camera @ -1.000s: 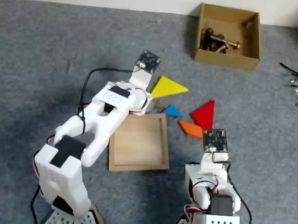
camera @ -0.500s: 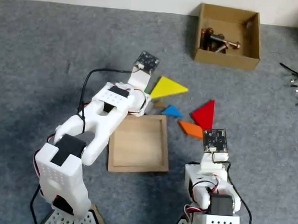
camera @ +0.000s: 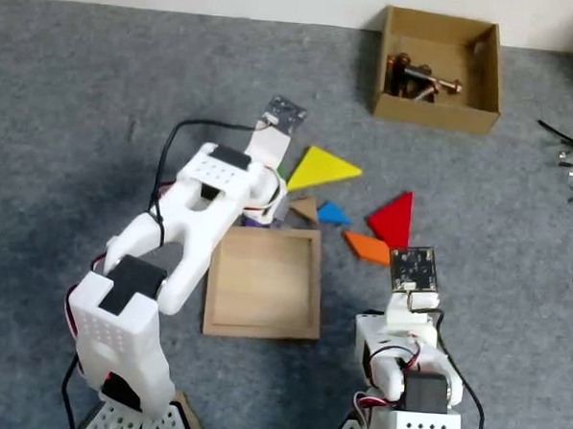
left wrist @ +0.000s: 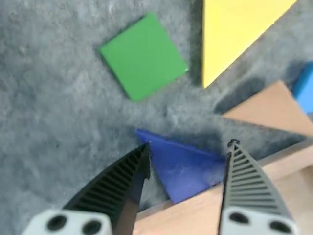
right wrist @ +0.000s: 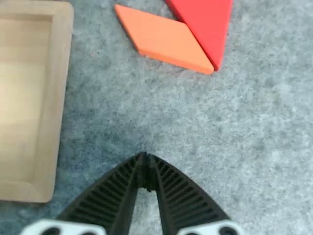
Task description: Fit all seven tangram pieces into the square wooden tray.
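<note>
1. Blue triangle [left wrist: 183,166] sits between the parted fingers of my left end effector [left wrist: 188,147], touching the rim of the wooden tray [left wrist: 286,164].
2. My right end effector [right wrist: 146,161] is pressed together, with the orange piece [right wrist: 164,44] well ahead.

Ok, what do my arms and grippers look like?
Both the left arm and right arm are white plastic with black motor blocks. A black cable loops off the left one. The left gripper and right gripper have black, ribbed, tapering fingers.

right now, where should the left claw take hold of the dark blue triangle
Probably across its two slanted edges, coming straight down from above: the dark blue triangle lies thin and low on the carpet against the tray rim, and the open left claw straddles it.
</note>
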You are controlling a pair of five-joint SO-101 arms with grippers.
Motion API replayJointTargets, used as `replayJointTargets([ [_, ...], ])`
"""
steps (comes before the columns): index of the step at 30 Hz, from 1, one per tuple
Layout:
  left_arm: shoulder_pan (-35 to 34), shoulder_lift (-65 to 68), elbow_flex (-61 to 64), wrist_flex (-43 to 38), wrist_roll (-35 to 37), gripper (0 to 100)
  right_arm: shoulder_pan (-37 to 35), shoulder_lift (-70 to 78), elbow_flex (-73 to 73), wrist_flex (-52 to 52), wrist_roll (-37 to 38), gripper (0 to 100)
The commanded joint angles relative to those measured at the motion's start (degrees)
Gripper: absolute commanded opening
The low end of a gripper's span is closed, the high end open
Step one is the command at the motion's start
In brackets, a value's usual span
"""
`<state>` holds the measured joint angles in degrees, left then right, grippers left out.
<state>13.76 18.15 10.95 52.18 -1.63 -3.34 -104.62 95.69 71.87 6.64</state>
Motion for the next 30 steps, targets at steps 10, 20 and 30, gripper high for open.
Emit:
replayJointTargets([
  [10, -1.1, -1.01, -2.95, 4.04, 0.0, 24, -0.4, -0.75, 6.99, -0.4, -0.26, 0.5],
  [20, -6.73, -1.01, -4.88, 4.13, 0.0, 24, -0.4, -0.75, 6.99, -0.4, -0.26, 0.5],
  [30, -5.85, -1.01, -14.2, 17.14, 0.09, 24, -0.4, -0.75, 6.99, -0.4, -0.26, 0.5],
])
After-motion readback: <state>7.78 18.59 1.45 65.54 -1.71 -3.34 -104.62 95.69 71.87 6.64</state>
